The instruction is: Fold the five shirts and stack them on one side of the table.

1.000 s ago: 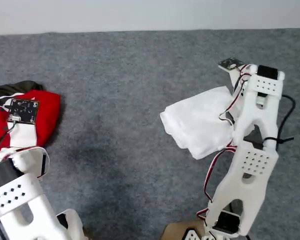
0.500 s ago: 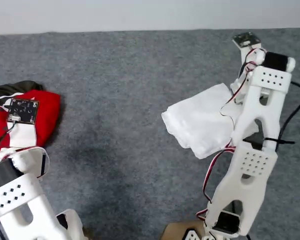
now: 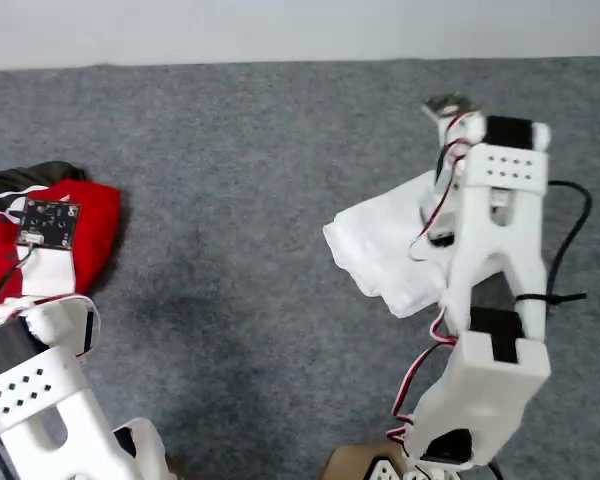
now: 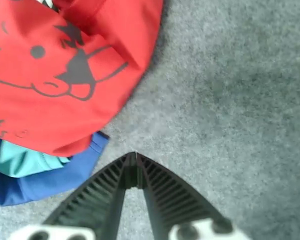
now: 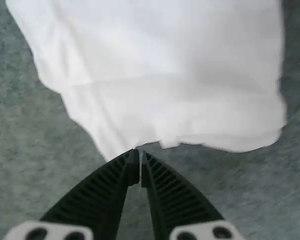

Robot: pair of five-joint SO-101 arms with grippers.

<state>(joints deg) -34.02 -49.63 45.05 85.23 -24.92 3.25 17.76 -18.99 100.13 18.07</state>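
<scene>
On the right side of the grey table [image 3: 230, 180], the white shirt [image 3: 380, 250] is lying in a loosely folded, rumpled bundle. Your right arm [image 3: 492, 240] is leaning over it and covering its right part in the high view. Your right gripper [image 5: 139, 154] is raised above the table with its jaws pressed together, the tips right at the shirt's hem in the wrist view. Whether any fabric is being pinched between them, I cannot tell.

Over at the left edge, the red shirt [image 4: 65, 75] is lying on top of a pile, with its dark cartoon print facing up. A blue shirt [image 4: 40, 185] is peeking out from under it, and a teal shirt [image 4: 22, 162] is showing between the two. A dark garment [image 3: 20, 178] is lying at the far side of the pile. Your left arm [image 3: 40, 370] is reaching over this pile. Your left gripper [image 4: 135, 161] is pointing down with its jaws closed and is gripping nothing. Its tips are over bare table, just beside the corner of the blue shirt. The pile and the white shirt are lying well apart.
</scene>
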